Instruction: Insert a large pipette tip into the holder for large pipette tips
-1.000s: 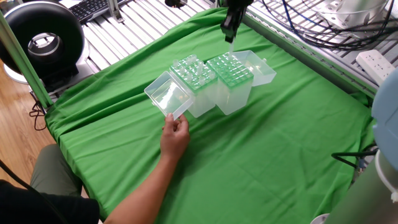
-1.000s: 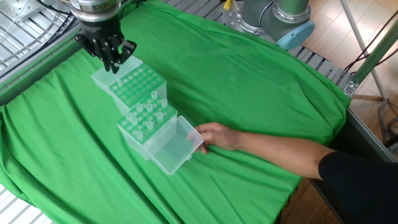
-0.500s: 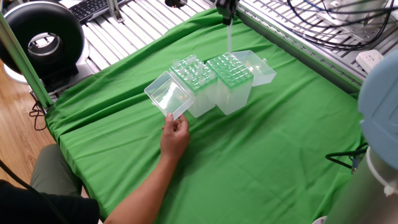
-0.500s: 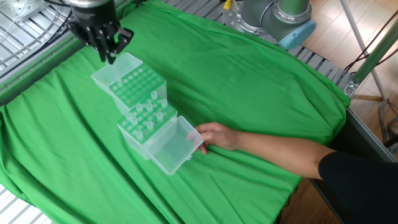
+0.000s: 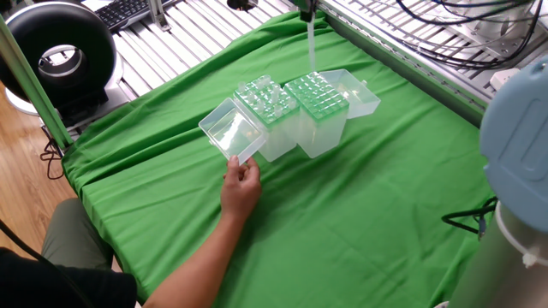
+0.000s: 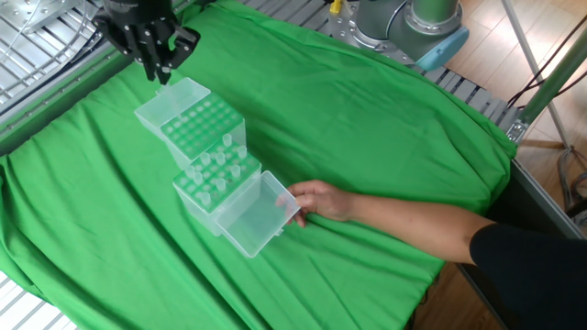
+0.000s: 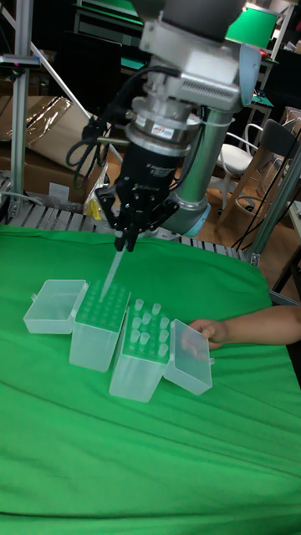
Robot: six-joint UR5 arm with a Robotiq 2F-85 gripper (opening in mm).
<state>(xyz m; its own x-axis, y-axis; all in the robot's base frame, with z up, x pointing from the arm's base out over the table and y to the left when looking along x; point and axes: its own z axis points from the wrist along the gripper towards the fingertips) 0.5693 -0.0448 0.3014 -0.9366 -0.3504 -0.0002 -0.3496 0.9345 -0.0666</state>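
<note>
The holder for large pipette tips (image 5: 318, 96) is the taller translucent box with a greenish grid top (image 7: 101, 304), and its clear lid (image 5: 358, 92) lies open behind it. My gripper (image 7: 129, 241) hangs above the holder's far edge, shut on a large pipette tip (image 5: 311, 47) that points straight down. In the tall fixed view the tip (image 7: 110, 273) ends just over the grid; whether it touches a hole I cannot tell. In one fixed view only the fingertips of the gripper (image 5: 306, 12) show at the top edge. The other fixed view has the gripper (image 6: 157, 60) over the holder (image 6: 204, 128).
A shorter grid-topped box (image 5: 267, 101) with several tips stands against the holder. A person's hand (image 5: 241, 186) holds its open lid (image 5: 231, 131), with the forearm reaching in from the near side. Green cloth (image 5: 360, 205) covers the table. Cables and a metal frame lie beyond the far edge.
My gripper has risen with the tip and drifted slightly toward the far edge. The boxes and the person's hand have stayed put.
</note>
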